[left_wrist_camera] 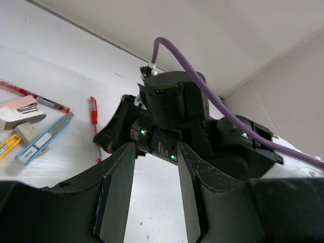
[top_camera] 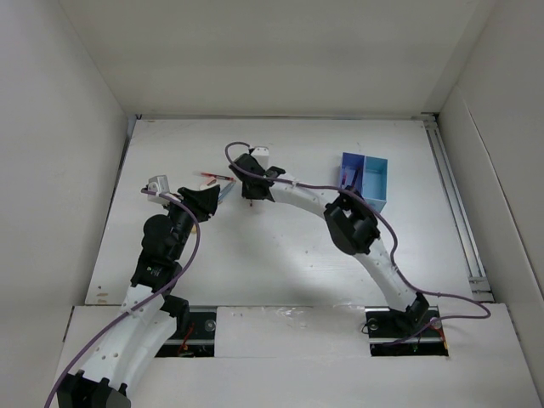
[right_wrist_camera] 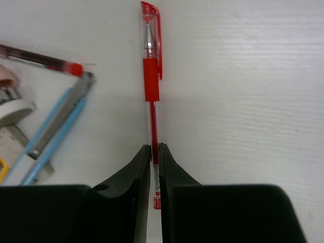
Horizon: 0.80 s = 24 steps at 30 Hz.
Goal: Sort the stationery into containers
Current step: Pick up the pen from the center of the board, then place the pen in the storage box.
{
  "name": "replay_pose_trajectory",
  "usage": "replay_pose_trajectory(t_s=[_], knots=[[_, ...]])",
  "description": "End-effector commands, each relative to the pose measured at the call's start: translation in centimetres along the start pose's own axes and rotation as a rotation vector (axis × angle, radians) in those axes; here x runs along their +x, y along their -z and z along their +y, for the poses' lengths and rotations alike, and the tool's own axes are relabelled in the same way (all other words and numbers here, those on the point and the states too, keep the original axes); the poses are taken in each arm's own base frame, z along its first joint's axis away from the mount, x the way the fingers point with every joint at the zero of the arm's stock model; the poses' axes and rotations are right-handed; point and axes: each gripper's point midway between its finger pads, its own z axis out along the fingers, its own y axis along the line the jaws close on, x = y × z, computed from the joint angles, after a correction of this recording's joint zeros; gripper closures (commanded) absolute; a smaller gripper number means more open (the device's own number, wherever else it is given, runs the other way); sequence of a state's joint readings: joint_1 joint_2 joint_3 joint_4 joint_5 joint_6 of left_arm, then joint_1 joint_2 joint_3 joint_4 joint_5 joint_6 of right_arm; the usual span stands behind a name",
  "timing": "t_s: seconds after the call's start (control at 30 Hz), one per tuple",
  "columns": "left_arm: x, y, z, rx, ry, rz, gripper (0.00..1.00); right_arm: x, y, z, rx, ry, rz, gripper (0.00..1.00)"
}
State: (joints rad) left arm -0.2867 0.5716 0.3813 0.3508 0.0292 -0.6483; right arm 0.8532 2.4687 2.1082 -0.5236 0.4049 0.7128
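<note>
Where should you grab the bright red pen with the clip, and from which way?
Pinch the thin barrel of the red pen, behind its fat red grip, coming down from above with a finger on each long side. It lies flat on the table, so only its sides are free. The right gripper is pinched on just that part.
</note>
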Motion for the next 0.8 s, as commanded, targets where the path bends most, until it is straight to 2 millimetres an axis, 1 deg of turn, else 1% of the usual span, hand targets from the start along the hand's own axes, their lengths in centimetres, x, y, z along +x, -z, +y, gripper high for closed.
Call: replay_pose_trajectory(t_s=[0.0, 0.03, 0.07, 0.1, 0.13, 0.17, 0.2, 0.27, 0.3, 0.33, 0.37, 0.4, 0.43, 0.47, 0.5, 0.53, 0.57, 0.6, 0.63, 0.67, 0.73, 0.77], knots=[[-0.4, 0.2, -0.9, 0.040, 0.004, -0.017, 0.64, -1.8, 3.0, -1.4, 0.046, -0.018, -0.059, 1.00], [-0.6, 0.1, -1.0, 0.046, 0.004, -0.024, 0.64, -2.0, 3.4, -1.6, 0.049, -0.030, -0.068, 1.00], [-0.6, 0.1, -1.0, 0.046, 0.004, -0.024, 0.64, -1.6, 3.4, -2.7, 0.063, -0.031, -0.062, 1.00], [-0.6, 0.1, -1.0, 0.046, 0.004, -0.024, 0.64, -3.0, 5.1, -2.4, 0.037, -0.058, -0.091, 1.00], [-0.6, 0.1, -1.0, 0.046, 0.004, -0.024, 0.64, -3.4, 5.8, -2.5, 0.025, -0.067, -0.103, 1.00], [-0.6, 0.1, -1.0, 0.046, 0.004, -0.024, 0.64, -4.0, 6.3, -3.1, 0.023, -0.080, -0.115, 1.00], [-0.5, 0.2, -1.1, 0.052, 0.004, -0.018, 0.64, -5.1, 7.7, -4.0, 0.014, -0.103, -0.139, 1.00], [-0.5, 0.2, -1.1, 0.053, 0.004, -0.018, 0.64, -6.2, 9.1, -5.2, 0.011, -0.135, -0.161, 1.00], [-0.5, 0.2, -1.1, 0.053, 0.004, -0.018, 0.64, -6.0, 9.0, -7.2, 0.039, -0.154, -0.155, 1.00], [-0.5, 0.2, -1.1, 0.053, 0.004, -0.018, 0.64, -7.7, 10.8, -7.8, 0.022, -0.192, -0.189, 1.00], [-0.6, 0.1, -1.3, 0.059, 0.004, -0.025, 0.64, -8.1, 11.3, -8.8, 0.031, -0.203, -0.196, 1.00], [-0.6, 0.1, -1.3, 0.059, 0.004, -0.025, 0.64, -8.9, 11.6, -10.7, 0.054, -0.225, -0.206, 1.00], [-0.6, 0.1, -1.3, 0.059, 0.004, -0.025, 0.64, -9.2, 12.8, -12.2, 0.069, -0.250, -0.228, 1.00], [-0.6, 0.1, -1.3, 0.059, 0.004, -0.025, 0.64, -9.4, 13.2, -13.4, 0.088, -0.261, -0.239, 1.00], [-0.5, 0.2, -1.4, 0.065, 0.004, -0.019, 0.64, -9.7, 13.6, -14.8, 0.115, -0.272, -0.255, 1.00], [-0.5, 0.2, -1.4, 0.066, 0.004, -0.019, 0.64, -9.3, 13.4, -17.1, 0.155, -0.285, -0.246, 1.00], [-0.5, 0.2, -1.4, 0.066, 0.004, -0.019, 0.64, -10.1, 14.5, -18.2, 0.167, -0.305, -0.275, 1.00], [-0.7, 0.2, -1.5, 0.072, 0.004, -0.026, 0.64, -10.2, 14.7, -19.1, 0.179, -0.324, -0.279, 1.00], [-0.7, 0.2, -1.6, 0.072, 0.004, -0.026, 0.64, -10.7, 14.8, -21.0, 0.216, -0.346, -0.294, 1.00], [-0.6, 0.2, -1.7, 0.078, 0.003, -0.020, 0.64, -10.3, 15.2, -22.4, 0.246, -0.352, -0.294, 1.00], [-0.4, 0.1, -1.5, 0.072, 0.003, -0.013, 0.64, -10.3, 15.1, -24.3, 0.286, -0.368, -0.299, 1.00], [-0.4, 0.1, -1.5, 0.072, 0.003, -0.013, 0.64, -10.5, 15.4, -26.0, 0.324, -0.384, -0.309, 1.00]])
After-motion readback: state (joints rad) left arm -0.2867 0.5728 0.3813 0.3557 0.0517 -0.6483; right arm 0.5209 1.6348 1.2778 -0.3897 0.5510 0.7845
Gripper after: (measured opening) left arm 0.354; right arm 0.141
